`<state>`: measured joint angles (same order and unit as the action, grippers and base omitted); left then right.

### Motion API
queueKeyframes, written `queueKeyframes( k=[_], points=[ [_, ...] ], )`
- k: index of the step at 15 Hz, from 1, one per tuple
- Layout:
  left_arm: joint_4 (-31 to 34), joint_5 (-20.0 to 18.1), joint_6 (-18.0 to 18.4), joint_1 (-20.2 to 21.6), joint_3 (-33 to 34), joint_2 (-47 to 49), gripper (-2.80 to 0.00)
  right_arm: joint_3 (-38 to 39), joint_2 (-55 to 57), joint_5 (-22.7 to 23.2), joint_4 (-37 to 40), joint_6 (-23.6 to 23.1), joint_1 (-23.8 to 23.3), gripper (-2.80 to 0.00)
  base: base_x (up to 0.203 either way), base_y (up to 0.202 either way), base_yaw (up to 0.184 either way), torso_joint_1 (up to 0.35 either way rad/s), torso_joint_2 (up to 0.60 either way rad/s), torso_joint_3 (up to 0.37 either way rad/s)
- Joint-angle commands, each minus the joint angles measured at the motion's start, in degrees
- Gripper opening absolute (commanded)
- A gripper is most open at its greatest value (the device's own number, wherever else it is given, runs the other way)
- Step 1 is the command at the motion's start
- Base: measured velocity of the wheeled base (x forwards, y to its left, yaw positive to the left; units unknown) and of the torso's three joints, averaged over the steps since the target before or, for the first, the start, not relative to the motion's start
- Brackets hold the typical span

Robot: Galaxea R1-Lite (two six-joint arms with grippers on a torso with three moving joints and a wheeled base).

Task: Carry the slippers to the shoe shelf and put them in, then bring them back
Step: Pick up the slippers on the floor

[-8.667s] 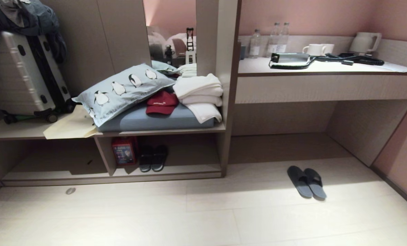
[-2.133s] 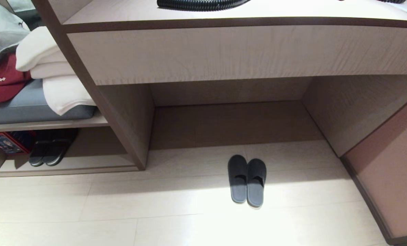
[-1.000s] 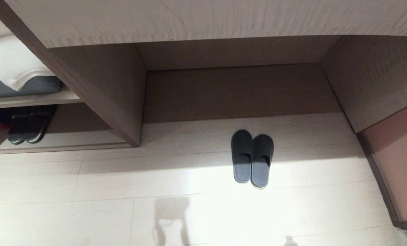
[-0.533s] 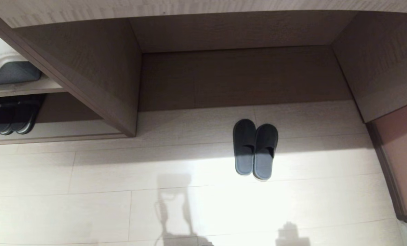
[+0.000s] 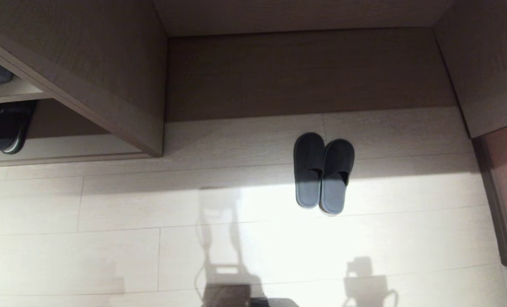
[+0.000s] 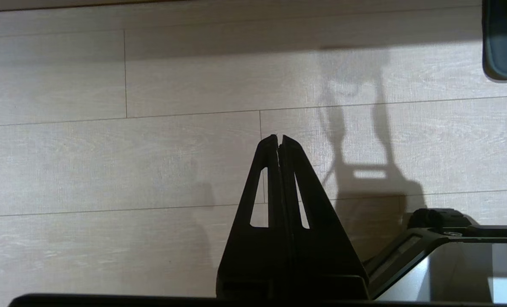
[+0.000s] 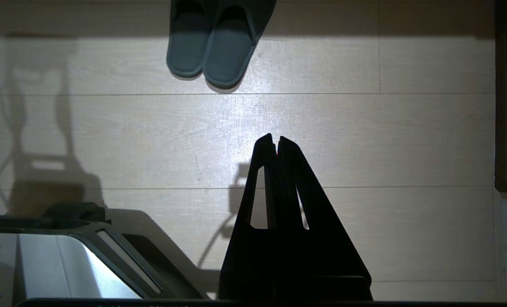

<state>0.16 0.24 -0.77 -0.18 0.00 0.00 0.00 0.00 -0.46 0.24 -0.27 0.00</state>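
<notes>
The slippers (image 5: pixel 324 172) lie side by side on the pale plank floor (image 5: pixel 108 256), right of centre in the head view, toes pointing into the tall recess (image 5: pixel 304 72) at the top of the frame. The two soles touch along their inner edges. Their toe halves sit in shadow and their heel halves in a bright patch of light.

At the far left edge of the head view is the shoe shelf (image 5: pixel 66 147), with its pale base board showing. A black pair of slippers (image 5: pixel 2 132) with light-edged soles stands inside it, cut off by the frame edge. A slanting wooden panel (image 5: pixel 108 85) separates this shelf from the recess.

Neither arm appears in the head view; only their shadows fall on the floor at the bottom of the frame. In the left wrist view the left gripper (image 6: pixel 279 138) hangs above bare floor with its fingers pressed together and nothing between them. In the right wrist view the right gripper (image 7: pixel 275 138) is likewise closed and empty, well apart from the slippers, which lie at the top of that frame.
</notes>
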Motion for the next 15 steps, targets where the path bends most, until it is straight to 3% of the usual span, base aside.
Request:
queueKeyframes(
  k=[1,15],
  points=[
    [0.0,0.0,0.0,0.0,0.1,0.0,-2.8,0.0,0.0,0.0,0.0,0.0,0.0,-2.8,0.0,0.0,0.0,0.013,0.01,-0.201],
    [0.0,0.0,0.0,0.0,0.1,0.0,-2.8,0.0,0.0,0.7,0.1,-2.2,0.0,-2.8,0.0,0.0,0.0,0.003,0.0,-0.197]
  ],
)
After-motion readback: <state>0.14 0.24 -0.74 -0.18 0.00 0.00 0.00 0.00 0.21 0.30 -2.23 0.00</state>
